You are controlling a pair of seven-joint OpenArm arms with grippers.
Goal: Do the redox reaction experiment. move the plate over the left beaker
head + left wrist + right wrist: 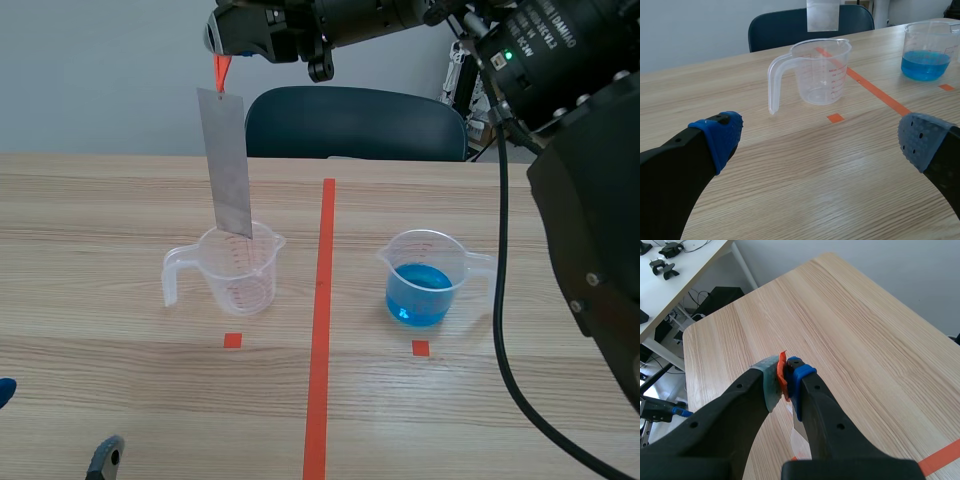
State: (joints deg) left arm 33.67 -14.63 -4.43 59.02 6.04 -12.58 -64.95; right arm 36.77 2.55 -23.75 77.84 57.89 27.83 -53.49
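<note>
A long grey metal plate hangs upright from an orange tab above the left beaker, its lower end at the beaker's rim. My right gripper, reaching across from the right high over the table, is shut on that orange tab. The left beaker is clear and empty, with the plate's lower end above it. The right beaker holds blue liquid. My left gripper stands open low over the table's near left, short of the left beaker.
An orange tape line runs down the table between the two beakers, with small orange squares in front of each. A dark blue chair stands behind the far edge. The right arm's body and cable fill the right side.
</note>
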